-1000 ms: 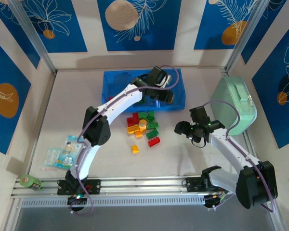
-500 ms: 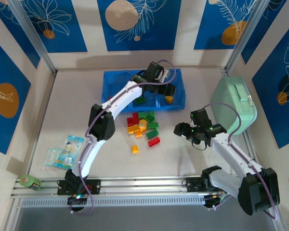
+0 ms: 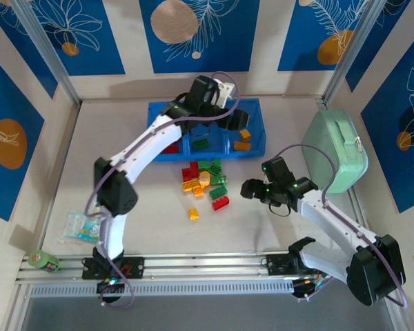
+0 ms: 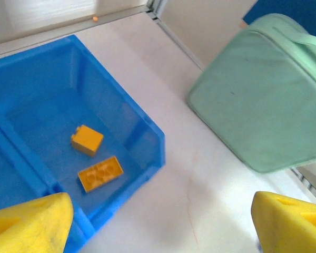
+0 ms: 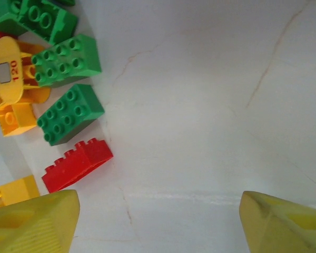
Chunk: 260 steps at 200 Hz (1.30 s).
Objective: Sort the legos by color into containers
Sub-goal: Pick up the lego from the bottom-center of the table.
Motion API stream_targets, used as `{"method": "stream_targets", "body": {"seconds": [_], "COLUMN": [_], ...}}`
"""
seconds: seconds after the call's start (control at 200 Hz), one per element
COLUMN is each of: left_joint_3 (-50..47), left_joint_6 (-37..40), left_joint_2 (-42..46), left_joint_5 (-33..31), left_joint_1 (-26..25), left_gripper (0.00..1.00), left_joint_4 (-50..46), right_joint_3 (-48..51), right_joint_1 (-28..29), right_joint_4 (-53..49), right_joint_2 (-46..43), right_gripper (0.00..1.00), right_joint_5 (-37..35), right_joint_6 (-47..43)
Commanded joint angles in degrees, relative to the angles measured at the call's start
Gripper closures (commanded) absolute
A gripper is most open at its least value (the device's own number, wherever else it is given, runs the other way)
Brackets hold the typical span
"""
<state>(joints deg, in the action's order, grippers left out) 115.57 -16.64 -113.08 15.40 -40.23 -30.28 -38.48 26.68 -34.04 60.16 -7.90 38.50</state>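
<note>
One tray (image 4: 143, 138) — two orange legos (image 4: 87, 140) inside

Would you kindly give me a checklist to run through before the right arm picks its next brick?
1. The right fingers open and empty: ok.
2. The left fingers open and empty, over the tray: ok.
3. Only yellow bricks in the tray's right compartment: ok.
4. The red brick in view ahead of the right fingers: ok.
5. The red brick free of the green brick: cannot tell.
6. The pile all sorted: not ok.
</note>
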Motion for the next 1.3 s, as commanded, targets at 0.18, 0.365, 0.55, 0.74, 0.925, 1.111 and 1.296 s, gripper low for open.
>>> {"method": "stream_targets", "body": {"seconds": [0.18,0.365,0.55,0.74,0.925,1.111,1.296], "left_joint_3": [-36.70,-53.65,-68.16,-75.75,-77.45,-79.10,-79.73], "left_joint_6": [-0.58,-2.34,-7.11,-11.11,-12.00,-12.79,-12.62], "left_joint_2": [23.73,35.14,46.60,52.30,54.39,56.70,58.03], "left_joint_5": [-5.49,-13.40,-19.12,-20.91,-21.46,-22.40,-23.47], "left_joint_1": [-0.78,-0.82,-0.64,-0.40,-0.20,-0.11,0.15], "left_gripper": [0.13,0.13,0.12,0.12,0.12,0.12,0.12], "left_joint_4": [13.90,11.83,12.91,13.19,11.54,11.30,10.09], "right_joint_3": [-7.66,-14.20,-18.89,-22.50,-25.56,-27.23,-28.14], "right_joint_1": [11.36,15.79,18.14,21.61,23.67,24.58,24.90], "right_joint_4": [0.47,-2.83,-5.78,-8.30,-10.57,-10.95,-11.02], "right_joint_2": [8.85,18.70,26.53,32.56,37.54,41.46,43.46], "right_gripper": [0.11,0.09,0.07,0.04,0.02,0.02,0.10], "right_joint_5": [-1.92,-3.13,-4.35,-7.39,-8.41,-10.76,-11.05], "right_joint_6": [-8.73,-11.75,-11.91,-13.01,-13.19,-12.62,-13.01]}}
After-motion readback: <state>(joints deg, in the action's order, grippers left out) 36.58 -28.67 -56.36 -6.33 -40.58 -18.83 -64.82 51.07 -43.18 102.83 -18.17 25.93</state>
